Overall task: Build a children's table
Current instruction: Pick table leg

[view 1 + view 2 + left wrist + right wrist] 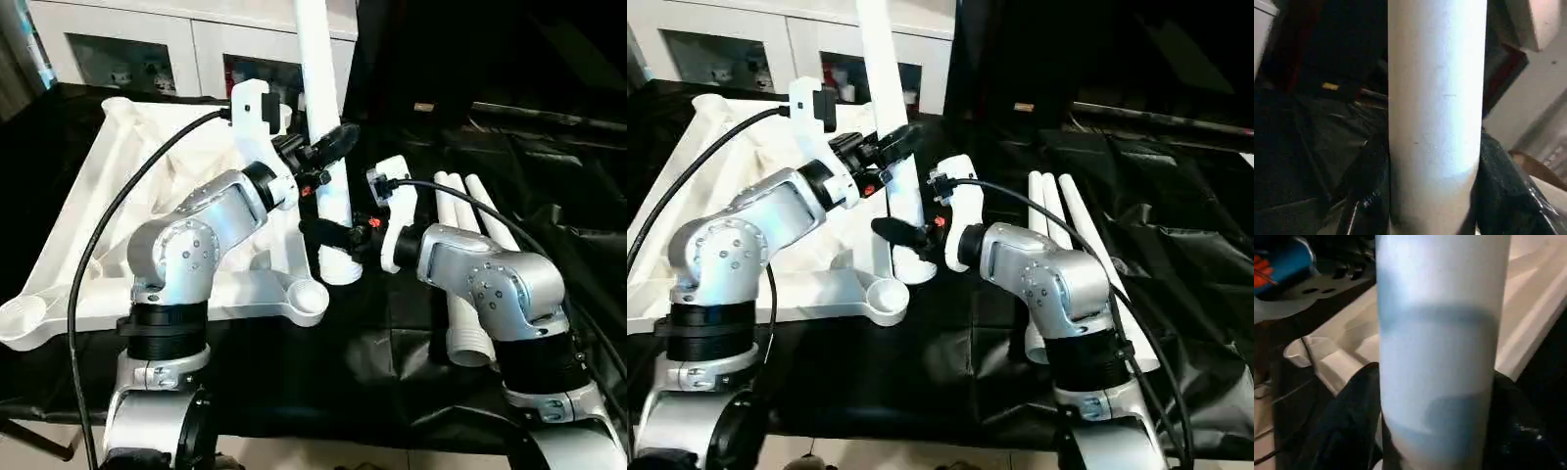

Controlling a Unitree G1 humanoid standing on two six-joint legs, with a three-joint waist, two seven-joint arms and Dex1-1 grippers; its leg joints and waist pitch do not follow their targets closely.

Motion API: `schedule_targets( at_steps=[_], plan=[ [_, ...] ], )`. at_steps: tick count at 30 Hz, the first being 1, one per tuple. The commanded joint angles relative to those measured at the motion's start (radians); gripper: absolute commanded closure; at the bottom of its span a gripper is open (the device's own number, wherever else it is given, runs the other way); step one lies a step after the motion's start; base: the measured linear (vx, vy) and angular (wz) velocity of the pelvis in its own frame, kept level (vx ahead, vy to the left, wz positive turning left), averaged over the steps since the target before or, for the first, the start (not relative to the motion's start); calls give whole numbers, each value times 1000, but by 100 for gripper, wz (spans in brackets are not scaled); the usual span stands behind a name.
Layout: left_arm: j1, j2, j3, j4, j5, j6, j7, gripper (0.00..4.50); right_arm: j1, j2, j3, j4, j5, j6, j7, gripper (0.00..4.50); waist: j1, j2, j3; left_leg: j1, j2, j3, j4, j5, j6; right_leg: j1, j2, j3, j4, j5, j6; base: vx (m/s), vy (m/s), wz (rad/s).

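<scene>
The children's table top (108, 211) lies upside down on the black cloth, ribs up, with a round corner socket (310, 294) nearest me. One white leg (321, 88) stands upright just right of the top's edge, its wide foot (341, 266) beside that socket; I cannot tell if it touches it. My left gripper (331, 145) is shut on the leg at mid height. Below it, my right gripper (328, 235) is shut on the same leg. In both wrist views the leg (1437, 98) (1442, 347) sits between black fingers (1369, 191) (1354, 426).
Three more white legs (472, 245) lie side by side on the black cloth to the right, behind my right forearm. A white cabinet with glass doors (147, 49) stands behind the work table. The black-draped table edge (343, 411) runs in front.
</scene>
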Motion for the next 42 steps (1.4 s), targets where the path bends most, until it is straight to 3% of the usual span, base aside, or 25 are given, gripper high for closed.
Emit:
schedule_targets(
  at_steps=[1, 4, 6, 10, 17, 22, 24, 26, 27, 29, 30, 32, 34, 36, 39, 42],
  plan=[
    [-3, 12, -16, -39, -36, 20, -53, 264, -12, -26, -27, -30, 24, 20, 30, 145, 0, 4, -76, 2, 22, -1, -62, -27, -6, 71, -63, 45, -64, -138, -109, 0, 0, 0],
    [7, 63, -33, -66, -95, 39, -200, 264, 3, -109, -26, -51, 73, 56, 143, 141, 2, -1, -76, 1, 22, 1, -61, -16, 0, 73, -64, 45, -62, -122, -120, 0, 0, 0],
    [10, 77, -34, -76, -117, 44, -247, 264, 10, -139, -20, -62, 91, 69, 189, 141, 6, 3, -74, 3, 25, 1, -61, -22, 9, 72, -65, 46, -62, -127, -127, 0, 0, 0],
    [11, 108, 19, -129, -278, 59, -447, 264, 44, -252, -1, -102, 137, 97, 337, 141, 8, 0, -71, 0, 24, 2, -61, -34, 15, 73, -66, 46, -66, -158, -137, 0, 0, 0],
    [18, 117, 30, -159, -373, 82, -529, 264, 40, -244, -15, -94, 180, 133, 339, 191, 4, 1, -69, 3, 25, 1, -62, -73, 0, 67, -65, 44, -77, -277, -115, 0, 0, 0],
    [33, 129, 2, -150, -336, 60, -532, 264, 43, -234, -2, -89, 176, 123, 333, 219, 7, 3, -71, 8, 27, 1, -63, -84, -11, 63, -65, 45, -77, -265, -115, 0, 0, 0],
    [27, 126, -4, -133, -301, 49, -494, 209, 42, -229, -2, -82, 168, 113, 317, 231, 7, 1, -70, 7, 27, 1, -64, -90, -12, 62, -65, 44, -76, -259, -121, 0, 0, 0],
    [7, 116, -5, -82, -259, 57, -408, 195, 38, -213, -5, -67, 144, 88, 275, 233, 5, 1, -68, 7, 26, 2, -65, -106, -17, 60, -65, 44, -80, -286, -111, 0, 0, 0],
    [1, 115, -27, -58, -190, 36, -340, 192, 28, -175, -10, -34, 98, 52, 198, 237, 5, 1, -68, 7, 26, 1, -65, -107, -20, 61, -66, 43, -81, -297, -106, 0, 0, 0],
    [2, 116, -41, -57, -158, 23, -318, 163, 24, -161, -10, -22, 77, 36, 167, 243, 1, 2, -68, 4, 24, -2, -68, -120, -33, 61, -67, 41, -88, -351, -78, 0, 0, 0],
    [-3, 112, -97, -42, -20, -14, -193, 163, 17, -124, -3, 3, 28, 6, 91, 243, 2, 0, -72, 5, 28, -4, -68, -112, -40, 60, -68, 43, -85, -341, -63, 0, 0, 0],
    [-2, 102, -124, -39, 45, -19, -112, 146, 17, -105, 9, 9, 1, -16, 55, 244, -1, 1, -72, 4, 28, -4, -68, -110, -48, 60, -66, 42, -82, -313, -55, 0, 0, 0],
    [3, 67, -129, -40, 87, -17, -12, 145, 17, -77, 20, 16, -26, -40, 10, 247, 1, -1, -75, 4, 26, -1, -65, -99, -46, 62, -64, 44, -78, -274, -67, 0, 0, 0],
    [7, 27, -107, -43, 71, -1, 40, 145, 8, -51, 37, 26, -63, -62, -42, 249, 1, -2, -76, -2, 24, -2, -64, -73, -43, 66, -65, 42, -73, -224, -80, 0, 0, 0],
    [8, -2, -93, -34, 74, -1, 82, 180, -3, -17, 40, 39, -85, -72, -84, 250, -2, -6, -77, -3, 23, -1, -63, -68, -37, 68, -63, 42, -70, -191, -97, 0, 0, 0],
    [12, -24, -82, -22, 82, -13, 94, 205, -12, 7, 54, 48, -113, -91, -102, 250, -4, -1, -75, -4, 22, -2, -64, -79, -31, 66, -63, 41, -72, -197, -92, 0, 0, 0]
  ],
)
